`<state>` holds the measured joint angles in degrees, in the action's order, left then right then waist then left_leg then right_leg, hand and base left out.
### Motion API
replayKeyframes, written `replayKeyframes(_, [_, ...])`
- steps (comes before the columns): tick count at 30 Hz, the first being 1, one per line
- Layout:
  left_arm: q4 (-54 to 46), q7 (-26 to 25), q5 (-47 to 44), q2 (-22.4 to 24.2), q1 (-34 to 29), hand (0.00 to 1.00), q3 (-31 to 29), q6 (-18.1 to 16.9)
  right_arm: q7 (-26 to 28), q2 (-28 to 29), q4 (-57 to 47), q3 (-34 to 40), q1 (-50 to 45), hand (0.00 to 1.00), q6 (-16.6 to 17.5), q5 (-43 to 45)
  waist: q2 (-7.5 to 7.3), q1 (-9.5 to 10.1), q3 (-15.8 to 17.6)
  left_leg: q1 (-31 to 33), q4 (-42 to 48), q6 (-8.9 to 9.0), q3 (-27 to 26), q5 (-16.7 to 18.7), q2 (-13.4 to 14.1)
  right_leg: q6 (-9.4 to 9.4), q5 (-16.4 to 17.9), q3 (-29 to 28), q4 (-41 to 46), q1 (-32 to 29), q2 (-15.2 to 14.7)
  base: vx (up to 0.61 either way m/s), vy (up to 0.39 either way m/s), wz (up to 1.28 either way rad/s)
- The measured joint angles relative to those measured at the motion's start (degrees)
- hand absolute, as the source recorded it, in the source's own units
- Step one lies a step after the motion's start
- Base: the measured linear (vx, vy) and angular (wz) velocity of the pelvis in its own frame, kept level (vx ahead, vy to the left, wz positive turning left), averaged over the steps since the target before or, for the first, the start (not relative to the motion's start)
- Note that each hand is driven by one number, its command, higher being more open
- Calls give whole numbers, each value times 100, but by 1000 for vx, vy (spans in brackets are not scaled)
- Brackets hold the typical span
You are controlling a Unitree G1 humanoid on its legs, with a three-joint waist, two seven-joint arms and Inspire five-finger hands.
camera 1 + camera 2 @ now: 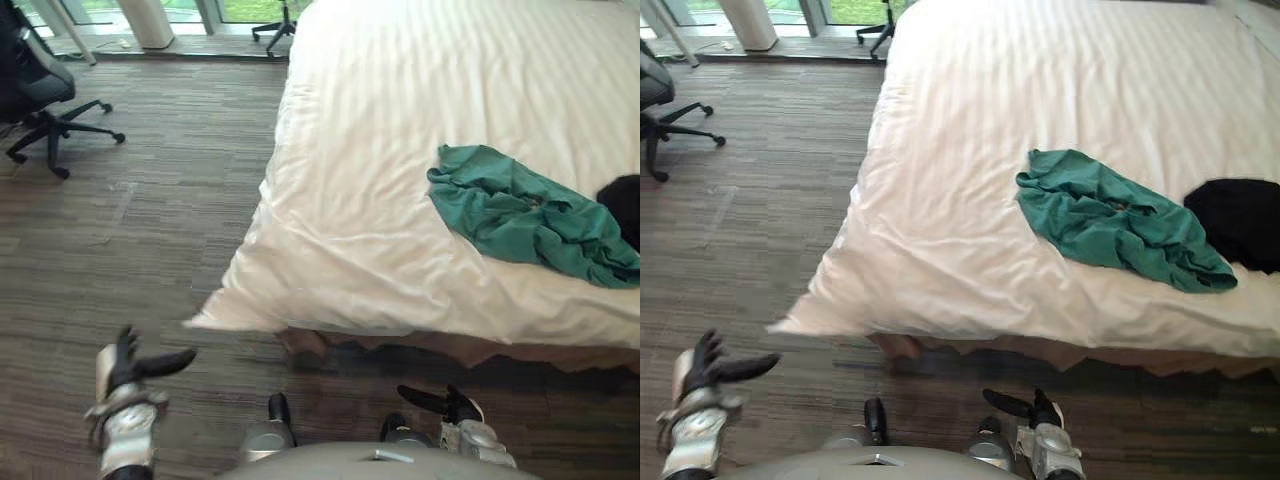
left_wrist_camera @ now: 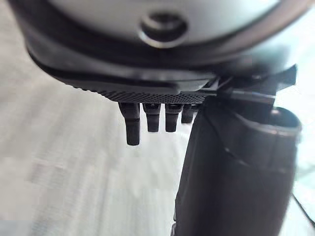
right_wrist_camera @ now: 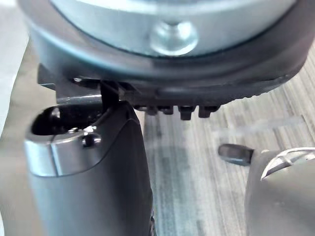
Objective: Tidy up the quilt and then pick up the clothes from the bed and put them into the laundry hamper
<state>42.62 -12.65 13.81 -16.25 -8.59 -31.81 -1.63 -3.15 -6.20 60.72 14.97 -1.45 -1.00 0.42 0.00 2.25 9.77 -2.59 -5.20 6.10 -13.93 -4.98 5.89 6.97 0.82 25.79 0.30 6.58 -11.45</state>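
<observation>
White quilt (image 1: 400,150) spread smooth. Green garment (image 1: 520,215) lies crumpled on it near the front edge, black garment (image 1: 1240,220) just beside. Left hand (image 1: 130,368) and right hand (image 1: 445,405) low over the carpeted floor (image 1: 150,230), fingers extended, both empty.

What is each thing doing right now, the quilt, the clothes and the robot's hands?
Quilt: spread out, wrinkled at the near corner.
Green garment: crumpled on the quilt.
Black garment: lying beside the green garment.
Left hand: fingers open, empty.
Right hand: fingers open, empty.

Shirt (image 1: 530,215) on quilt (image 1: 400,110), second garment (image 1: 1238,220) just right; chair (image 1: 40,95) far left on floor (image 1: 150,230)
</observation>
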Motion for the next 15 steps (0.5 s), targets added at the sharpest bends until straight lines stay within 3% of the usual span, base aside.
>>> replayKeyframes(3, [950,-13,-23,-304,-145,100,-717,186,-10,-30,198,38,7,100,-5,2,-99,122,-89,-1,-1,6,41,23,-50,9,-5,53,-78,83,-32,57,11,17])
replayKeyframes(6, [1480,67,-42,-272,-390,100,-880,371,-13,-31,218,146,38,100,22,38,-137,245,-113,-42,-1,-2,40,39,-117,52,-36,55,-149,178,-83,25,21,5])
replayKeyframes(10, [1709,195,-50,277,-476,100,-828,433,-22,-30,262,419,16,100,28,110,-118,219,-158,-229,-5,7,-141,124,-114,17,-14,-124,-146,245,-97,-31,27,-21])
replayKeyframes(15, [1686,239,-257,1011,-181,100,-174,406,-149,-28,266,1107,-336,100,17,552,-129,49,-211,-395,-5,59,-424,241,-84,13,-12,-414,-123,231,-90,-14,26,-30])
